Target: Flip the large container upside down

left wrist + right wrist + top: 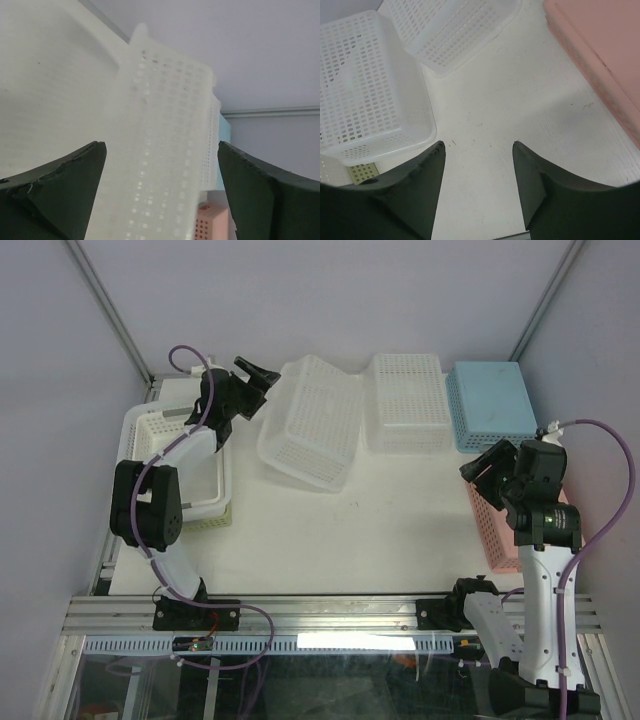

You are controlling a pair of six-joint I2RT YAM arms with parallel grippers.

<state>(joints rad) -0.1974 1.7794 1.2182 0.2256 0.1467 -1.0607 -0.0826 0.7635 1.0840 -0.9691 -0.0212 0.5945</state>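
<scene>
The large container [310,422] is a white perforated basket lying tilted at the back middle of the table, its base facing up. My left gripper [264,375] hovers at its upper left corner. In the left wrist view the container's perforated base [165,130] fills the space ahead of the gripper [161,145], whose jaws stand wide apart and grip nothing. My right gripper [478,468] hangs open over bare table at the right, well clear of the container [370,85]. Nothing is between the fingers of this gripper [478,145].
A smaller white perforated basket [408,400] lies base up right of the container, with a blue basket [490,405] beyond it. A pink basket [495,530] sits under my right arm. At the left, a white smooth-based basket [175,470] rests on a yellowish one [205,522].
</scene>
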